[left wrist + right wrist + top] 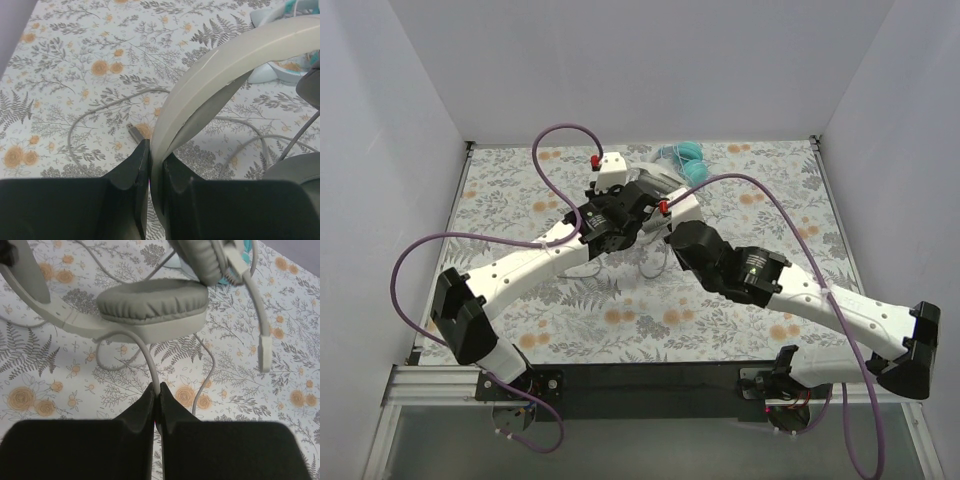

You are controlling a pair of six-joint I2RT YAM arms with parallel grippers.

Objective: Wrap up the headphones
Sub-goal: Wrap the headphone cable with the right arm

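Note:
The white-grey headphones are lifted off the table. My left gripper (156, 150) is shut on their pale headband (215, 75), which arcs up to the right in the left wrist view. One grey padded ear cup (152, 307) hangs just ahead of my right gripper (157, 389), which is shut on the thin grey cable (149, 352) coming down from that cup. The boom microphone (263, 347) dangles at the right. Loose cable loops lie on the table (100, 107), ending in a plug (134, 132). The teal headphones (682, 153) rest at the back centre, behind both grippers.
The floral tablecloth (620, 320) covers the table, with white walls on three sides. Thick purple robot cables (560, 130) arch over both arms. The two wrists meet close together near the table's middle (650, 215). The pale teal-trimmed band of the teal headphones lies just beyond the headband.

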